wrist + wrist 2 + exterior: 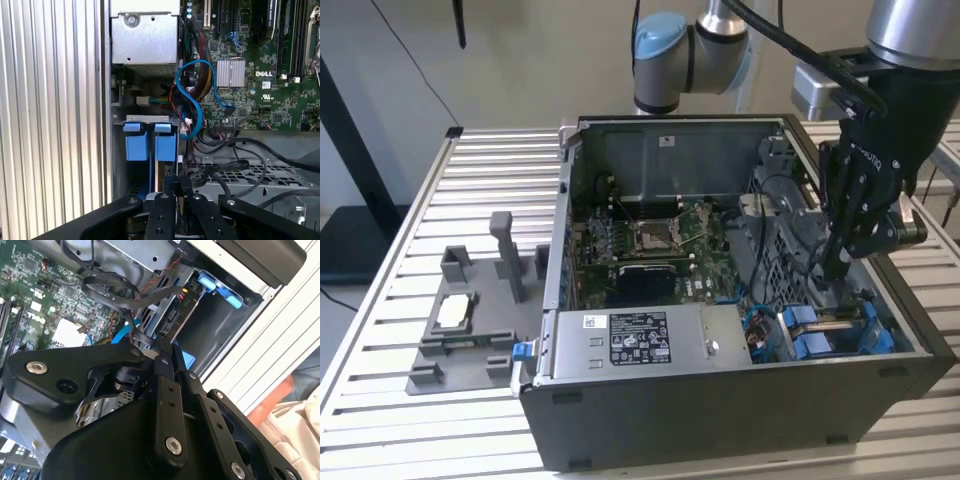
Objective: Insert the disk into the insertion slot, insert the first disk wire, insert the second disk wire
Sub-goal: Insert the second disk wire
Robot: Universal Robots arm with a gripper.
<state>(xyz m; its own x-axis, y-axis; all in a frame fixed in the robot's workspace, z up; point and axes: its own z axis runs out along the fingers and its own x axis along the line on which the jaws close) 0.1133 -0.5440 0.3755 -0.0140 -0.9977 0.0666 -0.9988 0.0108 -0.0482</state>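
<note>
Arm (692, 50) comes in from the back and bends down — black gripper (837, 268) hangs pretty much vertical, tips low, fingers (163, 359) pinched close together in both wrist views.

1. The arm (710, 45) has silver tubes, with a light blue cap at its joint.
2. The gripper (837, 268) is matt black, its linked fingers (167, 405) fastened with silver screws.
3. Black cables run along the wrist.

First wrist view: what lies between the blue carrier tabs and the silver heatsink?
A looping blue cable and coloured wires, seen in the first wrist view.
</note>
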